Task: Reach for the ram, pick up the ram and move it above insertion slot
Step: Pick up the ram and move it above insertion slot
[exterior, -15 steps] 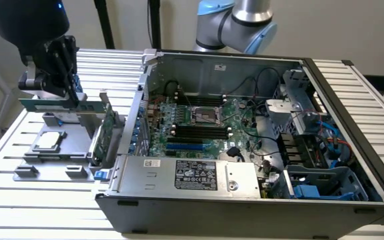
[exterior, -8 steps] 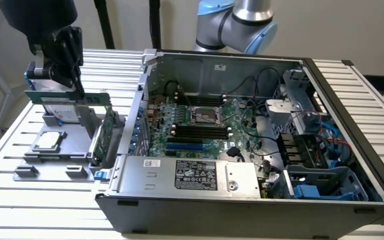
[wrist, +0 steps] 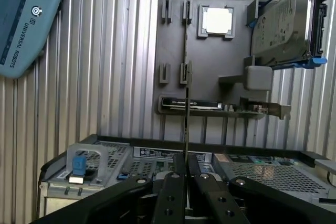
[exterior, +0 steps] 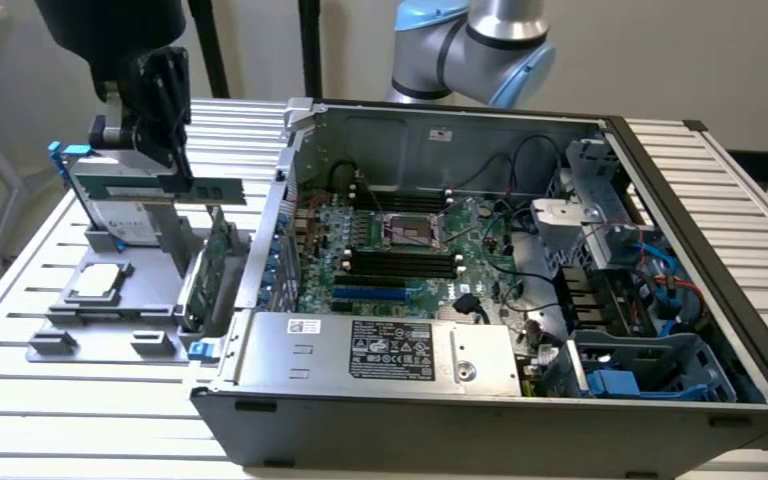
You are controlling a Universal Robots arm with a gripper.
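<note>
The gripper (exterior: 157, 110) hangs above the grey tray (exterior: 57, 330) at the exterior view's left, outside the open case (exterior: 491, 400). Its fingers (wrist: 202, 179) are closed narrow on the ram (exterior: 137, 190), which is lifted clear of the tray, edge-on in the wrist view. The slot (exterior: 398, 262) lies well apart, on the board inside the case.

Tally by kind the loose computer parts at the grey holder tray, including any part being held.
Ram stick, held in the gripper: 1
Hard drive: 1
Wide green card: 1
Processor chip: 1
Total: 4
</note>
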